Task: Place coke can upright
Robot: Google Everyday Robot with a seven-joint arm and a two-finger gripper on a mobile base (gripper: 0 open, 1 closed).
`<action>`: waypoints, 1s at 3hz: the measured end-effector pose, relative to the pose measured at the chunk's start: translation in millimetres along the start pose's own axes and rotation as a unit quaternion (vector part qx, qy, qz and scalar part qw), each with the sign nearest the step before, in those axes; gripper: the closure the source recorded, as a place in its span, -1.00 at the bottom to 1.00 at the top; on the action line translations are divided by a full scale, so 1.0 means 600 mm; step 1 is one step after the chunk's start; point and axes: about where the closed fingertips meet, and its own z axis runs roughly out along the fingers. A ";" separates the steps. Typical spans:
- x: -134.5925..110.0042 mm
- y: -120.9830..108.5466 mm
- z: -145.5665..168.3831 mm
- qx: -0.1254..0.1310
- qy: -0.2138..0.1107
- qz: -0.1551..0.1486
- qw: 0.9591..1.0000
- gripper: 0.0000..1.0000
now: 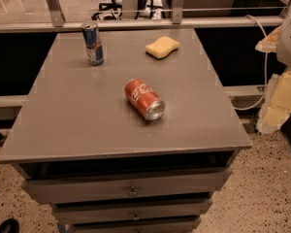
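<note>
The coke can (144, 99) lies on its side near the middle of the grey cabinet top (77, 115). It is red with white script, and its silver end faces the front right. My gripper (277, 106) is at the far right edge of the view, off the side of the cabinet and well right of the can. It touches nothing, and only part of it shows as pale blocks below the white arm (288, 38).
A slim blue-and-silver can (93, 43) stands upright at the back left of the top. A yellow sponge (162, 47) lies at the back centre-right. Drawers (131, 191) are below the top. A metal rail (136, 24) runs behind, and a cable (264, 62) hangs at the right.
</note>
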 end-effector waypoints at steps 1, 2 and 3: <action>0.000 0.000 0.000 0.000 0.000 0.000 1.000 -1.00; -0.011 -0.023 -0.010 0.016 0.002 -0.001 1.000 -1.00; -0.057 -0.067 0.011 0.030 -0.009 0.001 1.000 -1.00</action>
